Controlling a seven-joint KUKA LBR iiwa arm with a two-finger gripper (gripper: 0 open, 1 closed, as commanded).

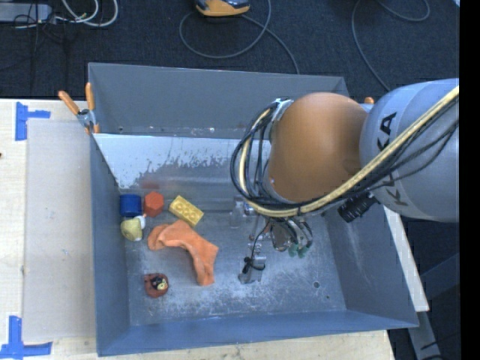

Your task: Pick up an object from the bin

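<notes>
Down low over the bare floor of the bin (109, 276), a bit right of the middle, is where the gripper (253, 265) hangs, and I can't make out anything under it. So what's it closest to? (binwatcher)

Closest is the floppy orange bent piece (187, 247), off to the view's left of the gripper, near but not touching. Its long run goes upper left to lower right, then hooks down, and that lower tip is the end facing the gripper. My guess: any grab needs a shift left first.

The yellow brick (186, 210), blue block (130, 204), orange-red block (154, 202) and pale yellow lump (132, 229) cluster further left. The small red-and-black thing (156, 284) sits toward the front wall.

The arm reaches in from the right, with the wrist under its orange cover (319, 148) pointing pretty much straight down. Gripper open or closed? Honestly can't tell, the cables hide too much. (gripfan)
</notes>
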